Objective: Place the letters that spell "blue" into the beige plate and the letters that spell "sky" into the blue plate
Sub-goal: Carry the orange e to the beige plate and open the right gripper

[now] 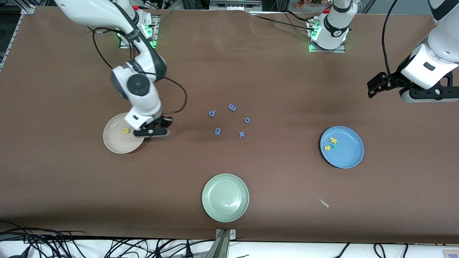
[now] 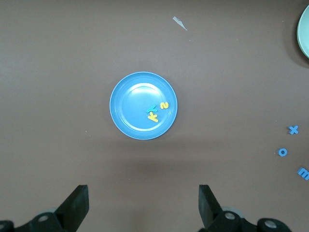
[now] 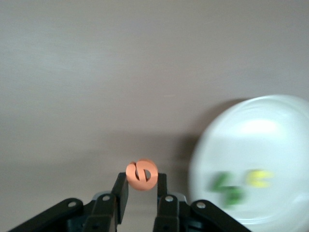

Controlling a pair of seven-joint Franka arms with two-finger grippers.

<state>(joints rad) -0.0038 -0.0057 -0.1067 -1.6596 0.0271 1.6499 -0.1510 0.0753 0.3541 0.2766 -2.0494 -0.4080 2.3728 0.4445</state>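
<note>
Orange e [image 3: 142, 175] pinched in right end effector [image 3: 141, 186]

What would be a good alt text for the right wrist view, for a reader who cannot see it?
The right gripper holds the orange e between its fingers above the brown table. Beside it lies the beige plate, blurred, with green letters and a yellow letter already in it.

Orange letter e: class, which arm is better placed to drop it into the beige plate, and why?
The right. The right gripper already pinches the orange e beside the beige plate; the left gripper waits open above the blue plate.
</note>
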